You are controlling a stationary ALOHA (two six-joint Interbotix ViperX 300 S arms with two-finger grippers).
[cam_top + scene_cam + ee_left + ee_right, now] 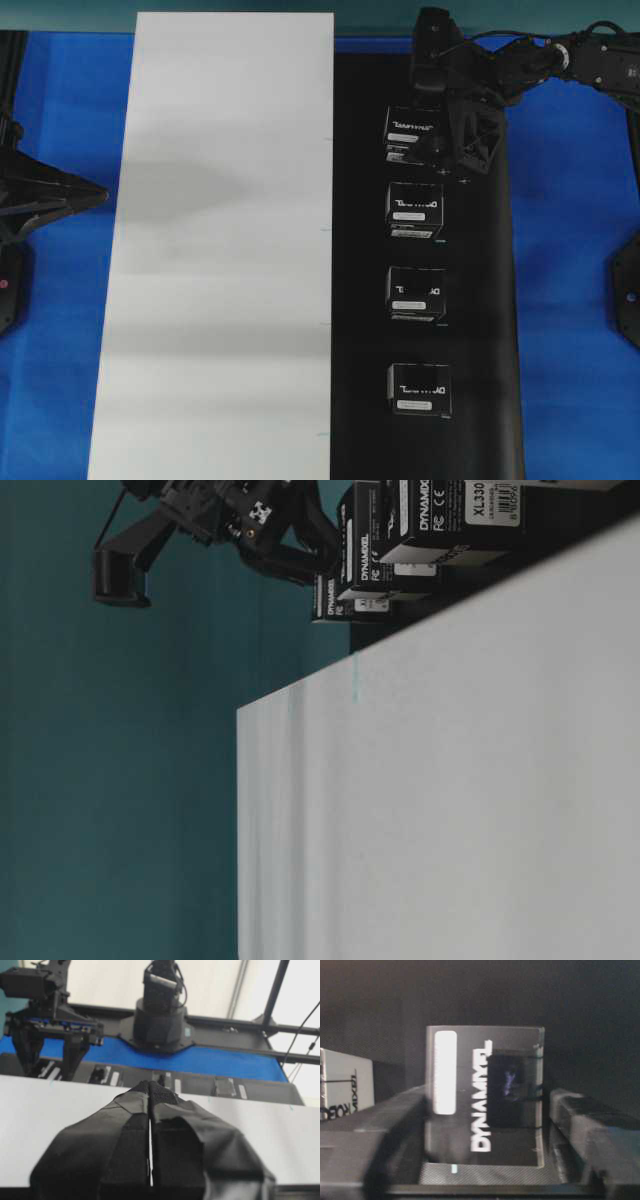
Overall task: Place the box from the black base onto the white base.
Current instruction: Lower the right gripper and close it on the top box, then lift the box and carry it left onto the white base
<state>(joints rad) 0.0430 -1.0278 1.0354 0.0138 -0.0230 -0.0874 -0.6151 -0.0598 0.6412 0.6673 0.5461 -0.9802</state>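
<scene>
Four look-alike black boxes stand in a column on the black base [490, 330]. The farthest box [412, 133] is the one under my right gripper [455, 135]. In the right wrist view this box [470, 1100], with white lettering and a white label strip, sits between the two fingers of the right gripper [485, 1125]. The jaws are open, and a narrow gap shows on the box's right side. The white base [220, 260] lies beside the black base with nothing on it. My left gripper [150, 1086] is shut and empty, raised at the white base's [60, 1110] outer edge.
Three other boxes [414, 210] [415, 293] [420, 389] stay on the black base; one shows beside the gripped-around box [345, 1087]. Blue cloth [570, 250] lies under both bases. The left arm [40, 195] rests at the left edge. The table-level view shows the boxes [440, 520] behind the white base [450, 800].
</scene>
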